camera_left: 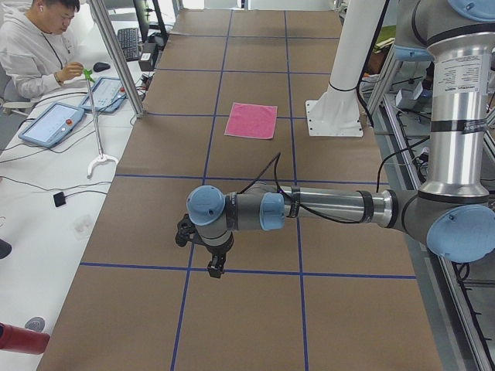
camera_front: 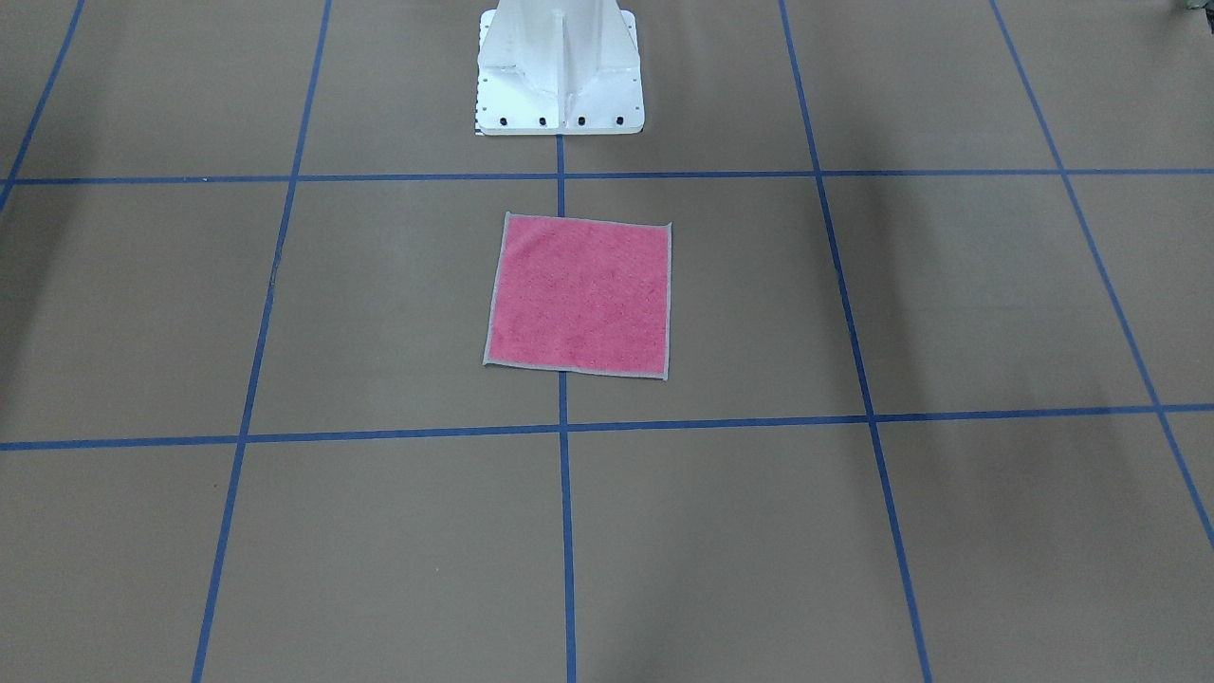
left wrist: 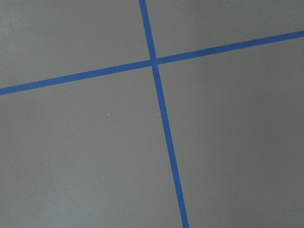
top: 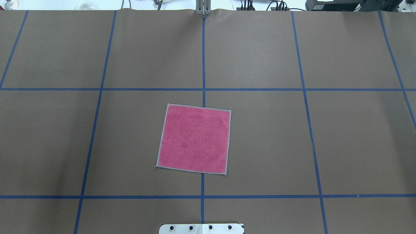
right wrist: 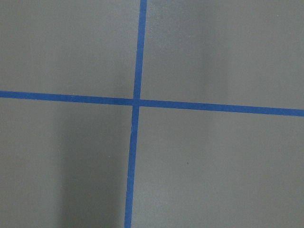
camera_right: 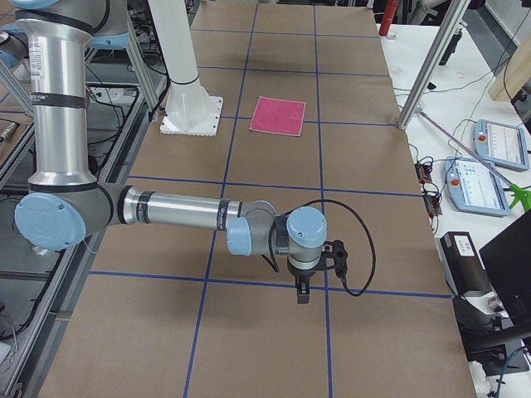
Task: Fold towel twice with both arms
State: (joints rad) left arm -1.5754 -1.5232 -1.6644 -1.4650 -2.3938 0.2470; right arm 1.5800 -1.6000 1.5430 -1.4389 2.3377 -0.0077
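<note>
The towel [top: 194, 139] lies flat and unfolded, pink face up, with its light grey border showing, in the middle of the table in front of the pedestal. It also shows in the front view [camera_front: 579, 296], the left side view [camera_left: 251, 120] and the right side view [camera_right: 279, 115]. The left gripper [camera_left: 214, 267] hangs over a tape crossing far from the towel, seen only in the left side view; I cannot tell if it is open. The right gripper [camera_right: 302, 292] hangs over the other end of the table, seen only in the right side view; I cannot tell its state.
The white bolted pedestal [camera_front: 560, 71] stands just behind the towel. Blue tape lines [top: 203, 58] grid the brown table cover. An operator [camera_left: 39, 46] sits at a side desk with tablets. Both wrist views show only table cover and tape crossings.
</note>
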